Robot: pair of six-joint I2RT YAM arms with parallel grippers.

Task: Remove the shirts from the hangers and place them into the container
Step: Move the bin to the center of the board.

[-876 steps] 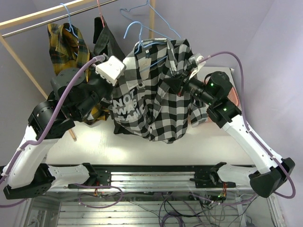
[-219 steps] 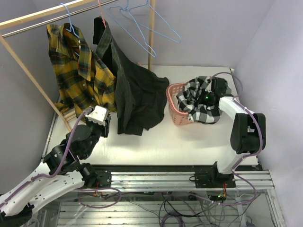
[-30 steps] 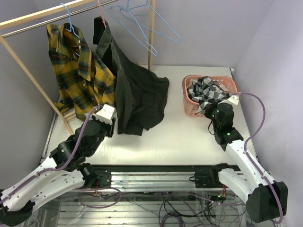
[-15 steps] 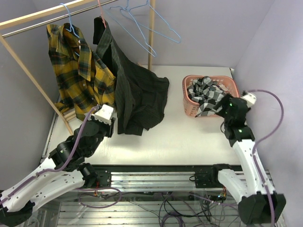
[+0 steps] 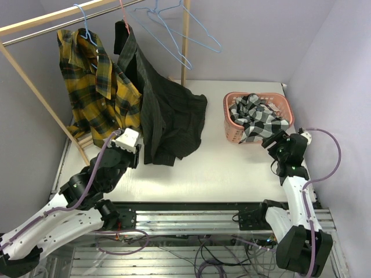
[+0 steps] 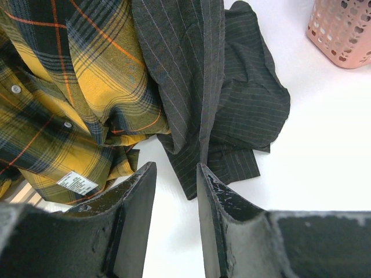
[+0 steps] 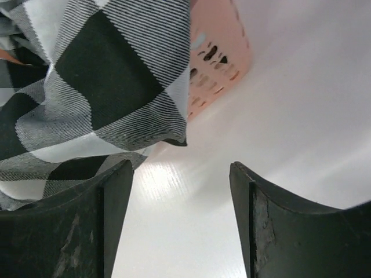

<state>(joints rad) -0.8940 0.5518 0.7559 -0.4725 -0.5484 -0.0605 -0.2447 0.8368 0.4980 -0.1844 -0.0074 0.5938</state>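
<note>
On the white desk point(image 5: 232, 168) one pink basket point(image 5: 231, 130) holds one checked shirt point(image 5: 255, 116); two more, a plaid shirt point(image 5: 93, 87) and a charcoal shirt point(image 5: 168, 116), hang from the rack point(image 5: 185, 58). My left hand point(image 6: 175, 169) gapes narrowly, my right hand point(image 7: 179, 168) wide, both empty

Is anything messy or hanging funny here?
Yes. The black-and-white checked fabric shirt is not fully inside the salmon-pink plastic lattice basket. Part of it spills over the near rim and hangs down the outside.
</note>
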